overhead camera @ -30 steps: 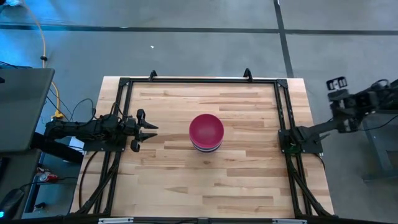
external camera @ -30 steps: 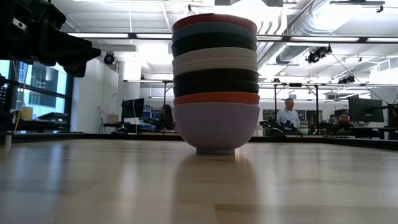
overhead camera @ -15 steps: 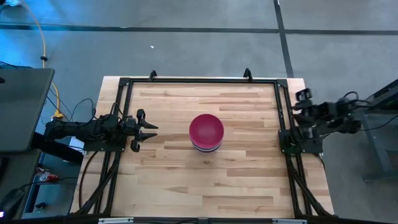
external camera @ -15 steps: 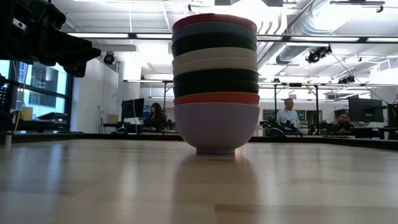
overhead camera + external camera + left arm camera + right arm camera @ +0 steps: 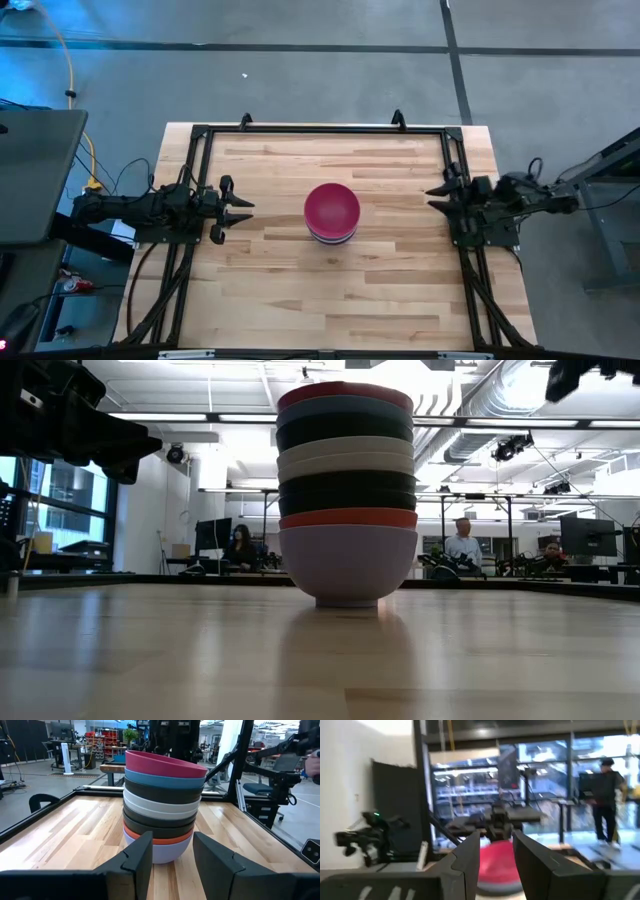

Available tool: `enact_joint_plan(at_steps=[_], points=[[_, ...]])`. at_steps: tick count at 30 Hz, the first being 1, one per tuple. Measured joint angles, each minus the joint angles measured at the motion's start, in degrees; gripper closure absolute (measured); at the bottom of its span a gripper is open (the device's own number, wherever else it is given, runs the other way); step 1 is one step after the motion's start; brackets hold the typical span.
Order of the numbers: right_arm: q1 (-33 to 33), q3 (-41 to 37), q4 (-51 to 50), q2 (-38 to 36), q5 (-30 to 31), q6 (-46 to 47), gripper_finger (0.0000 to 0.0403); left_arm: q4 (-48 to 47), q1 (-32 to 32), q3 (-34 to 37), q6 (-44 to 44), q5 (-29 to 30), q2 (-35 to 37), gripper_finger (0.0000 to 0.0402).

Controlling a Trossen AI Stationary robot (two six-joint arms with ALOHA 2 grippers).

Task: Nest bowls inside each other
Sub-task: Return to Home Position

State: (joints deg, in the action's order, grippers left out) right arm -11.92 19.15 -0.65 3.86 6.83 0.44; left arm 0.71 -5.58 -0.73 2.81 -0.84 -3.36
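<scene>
Though clear of part-open left tool and part-open right tool, bowls midway between

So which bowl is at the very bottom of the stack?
The lavender bowl: it alone rests on the table, with the red bowl nested directly in it and the magenta bowl topmost.
</scene>
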Motion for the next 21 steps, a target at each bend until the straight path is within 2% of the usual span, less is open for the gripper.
enact_joint_plan(at_steps=[4, 14, 21], points=[[0.00, -3.86, 4.55, -0.04, 3.21, 0.63, 0.0292, 0.01, 0.01, 0.00, 0.00, 0.00, 0.00, 0.0271], [0.00, -14.60, 28.57, -0.07, 3.20, -3.96, 0.0292, 0.01, 0.00, 0.00, 0.00, 0.00, 0.00, 0.0271], [0.00, -18.00, 35.74, -0.09, 3.17, -6.14, 0.0292, 0.00, 0.00, 0.00, 0.00, 0.00, 0.00, 0.0271]])
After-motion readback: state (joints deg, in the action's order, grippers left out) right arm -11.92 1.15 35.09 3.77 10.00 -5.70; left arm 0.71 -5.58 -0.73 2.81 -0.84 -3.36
